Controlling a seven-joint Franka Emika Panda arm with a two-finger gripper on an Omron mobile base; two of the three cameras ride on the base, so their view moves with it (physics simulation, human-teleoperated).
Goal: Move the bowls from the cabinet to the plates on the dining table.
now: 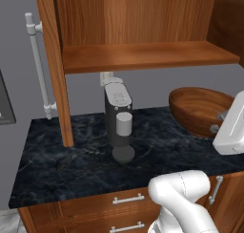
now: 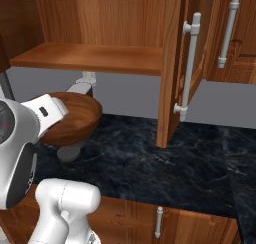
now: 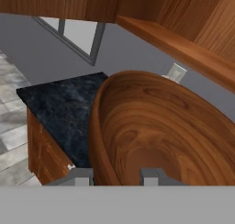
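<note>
A glossy reddish-brown bowl (image 1: 198, 108) hangs tilted above the right end of the black counter, below and in front of the open cabinet's shelf (image 1: 143, 55). My gripper (image 3: 114, 177) is shut on the bowl (image 3: 156, 126): one fingertip (image 3: 78, 176) sits outside its near rim and the other inside. From the right base view the same bowl (image 2: 75, 120) hangs at the left with my white hand against it. The cabinet door (image 2: 170, 63) stands open. The plates and the dining table are out of view.
A grey coffee machine (image 1: 118, 122) stands on the dark marble counter (image 1: 71, 165) under the shelf. The left cabinet door (image 1: 52, 60) with its long silver handle (image 1: 38, 65) juts forward. Drawers (image 1: 126, 198) line the counter front. A window (image 3: 78, 35) is on the wall.
</note>
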